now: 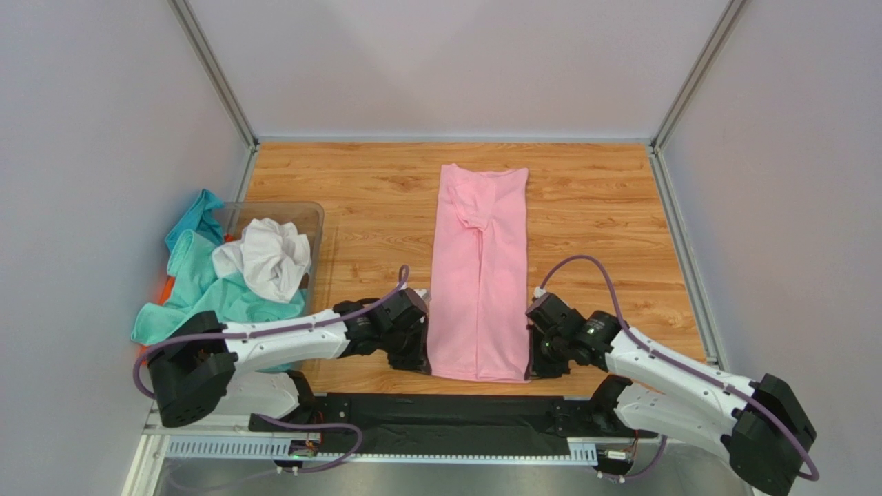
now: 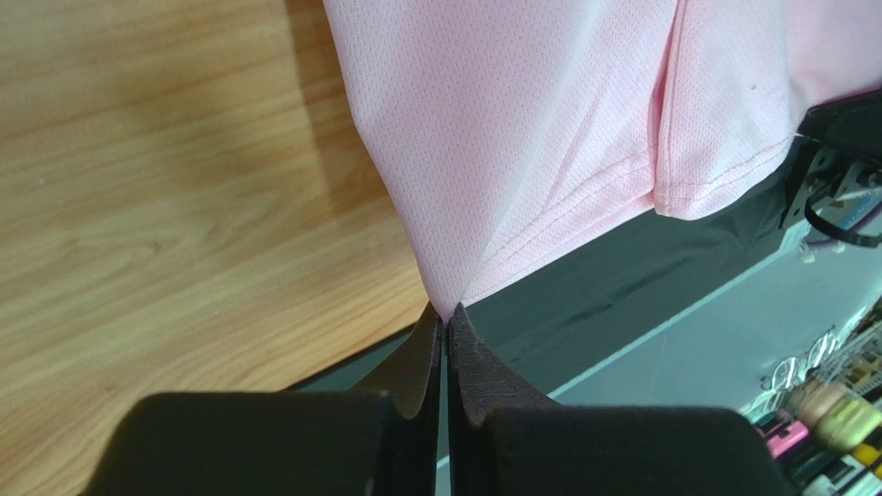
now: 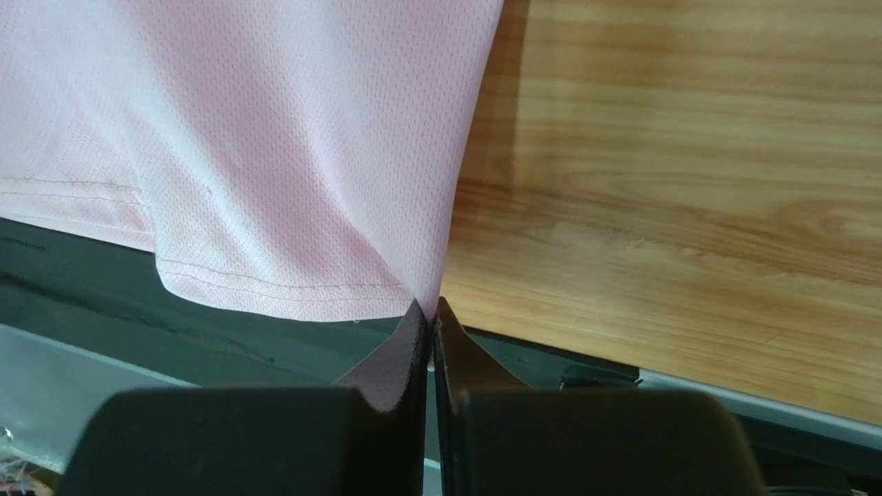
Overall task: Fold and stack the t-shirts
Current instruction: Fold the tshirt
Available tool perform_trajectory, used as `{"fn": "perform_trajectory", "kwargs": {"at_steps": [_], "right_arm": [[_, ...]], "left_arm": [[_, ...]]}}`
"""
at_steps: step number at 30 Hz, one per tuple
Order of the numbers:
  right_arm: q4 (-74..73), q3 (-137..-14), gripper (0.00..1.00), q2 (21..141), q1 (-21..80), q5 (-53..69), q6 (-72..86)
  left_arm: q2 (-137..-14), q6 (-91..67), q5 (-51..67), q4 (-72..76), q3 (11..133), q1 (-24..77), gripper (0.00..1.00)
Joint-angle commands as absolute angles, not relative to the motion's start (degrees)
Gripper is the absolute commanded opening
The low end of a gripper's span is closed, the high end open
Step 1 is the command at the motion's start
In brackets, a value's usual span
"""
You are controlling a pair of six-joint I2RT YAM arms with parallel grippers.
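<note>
Wooden table [image 1: 373,196] wide around pink t-shirt [image 1: 481,279]; left pincer [image 2: 447,320], right pincer [image 3: 432,308] (both clamped) on hem corners.

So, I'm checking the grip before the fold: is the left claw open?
No, the left claw is pinched shut on the near hem corner of the pink t-shirt.

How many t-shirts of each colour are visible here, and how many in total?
Light pink cotton t-shirt: 1
Teal cotton t-shirts: 2
White cotton t-shirt: 1
Orange t-shirt, only a sliver showing: 1
Total: 5
</note>
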State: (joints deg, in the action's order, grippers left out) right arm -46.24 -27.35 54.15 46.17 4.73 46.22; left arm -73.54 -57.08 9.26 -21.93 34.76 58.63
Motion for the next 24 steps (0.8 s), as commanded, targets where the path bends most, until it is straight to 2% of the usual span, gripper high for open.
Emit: {"fn": "perform_trajectory", "kwargs": {"at_steps": [1, 9, 16, 24], "right_arm": [[-48.17, -26.28, 0.0, 50.63, 50.95, 7.38, 50.7], [-52.11, -29.52, 0.0, 46.76, 61.17, 4.14, 57.84], [-52.82, -36.1, 0.0, 50.09, 59.16, -4.21, 53.18], [-51.77, -46.66, 0.0, 57.82, 52.74, -9.23, 43.43]], "left_arm": [[-69.0, -58.71, 8.26, -25.22, 32.88, 60.2, 0.0], [-59.43, -62.05, 4.57, -30.14, 31.38, 64.25, 0.0], [-60.11, -59.33, -2.17, -30.14, 36.98, 64.16, 0.0], [-67.41, -53.09, -5.36, -33.57, 47.63, 61.09, 0.0]]}}
